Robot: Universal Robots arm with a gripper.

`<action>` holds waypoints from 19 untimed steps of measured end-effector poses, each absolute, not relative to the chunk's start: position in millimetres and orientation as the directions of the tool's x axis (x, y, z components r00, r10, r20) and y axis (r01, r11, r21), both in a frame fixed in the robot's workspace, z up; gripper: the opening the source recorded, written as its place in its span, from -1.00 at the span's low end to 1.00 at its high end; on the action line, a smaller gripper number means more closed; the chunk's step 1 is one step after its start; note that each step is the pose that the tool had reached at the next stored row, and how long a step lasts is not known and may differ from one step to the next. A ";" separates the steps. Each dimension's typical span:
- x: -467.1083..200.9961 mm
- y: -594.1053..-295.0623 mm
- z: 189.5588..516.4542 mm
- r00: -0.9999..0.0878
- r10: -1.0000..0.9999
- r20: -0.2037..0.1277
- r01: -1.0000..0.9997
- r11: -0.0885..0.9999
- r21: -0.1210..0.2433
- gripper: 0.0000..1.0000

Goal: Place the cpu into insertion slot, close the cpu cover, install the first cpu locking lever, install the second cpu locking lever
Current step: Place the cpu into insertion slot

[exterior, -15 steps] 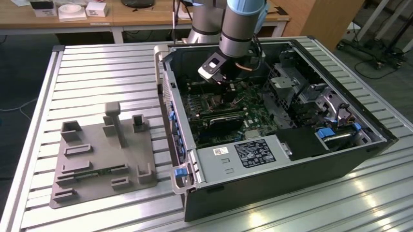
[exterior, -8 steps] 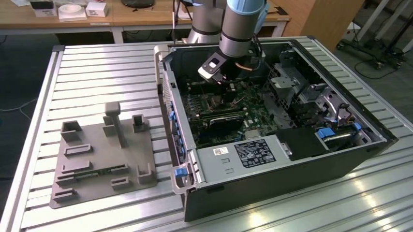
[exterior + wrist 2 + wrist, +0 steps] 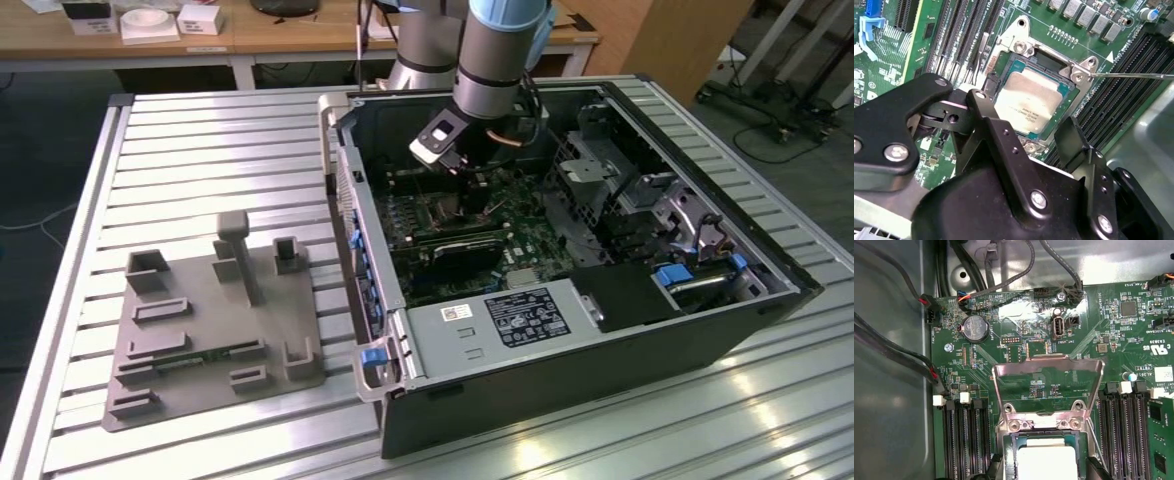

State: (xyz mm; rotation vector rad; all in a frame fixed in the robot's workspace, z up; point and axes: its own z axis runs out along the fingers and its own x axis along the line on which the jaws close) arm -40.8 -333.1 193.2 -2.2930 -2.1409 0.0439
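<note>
- The gripper (image 3: 1031, 109) is open and holds nothing, jaws flanking the cpu (image 3: 1030, 102).
- The cpu lies flat in the insertion slot (image 3: 1046, 60); placement appears done.
- The cpu cover (image 3: 1049, 360) stands raised, not yet closed.

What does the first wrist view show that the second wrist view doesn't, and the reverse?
First wrist view: the cover swung open away from the socket, a coin battery and black cables by the case wall. Second wrist view: the end effector with its black linkage, open, and a thin metal lever beside the socket. Both wrist views: the chip lying in the socket, with memory slots alongside.
</note>
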 end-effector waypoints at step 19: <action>-40.4 -333.1 223.4 0.049 0.999 -0.018 0.998 -0.049 -0.027 -0.39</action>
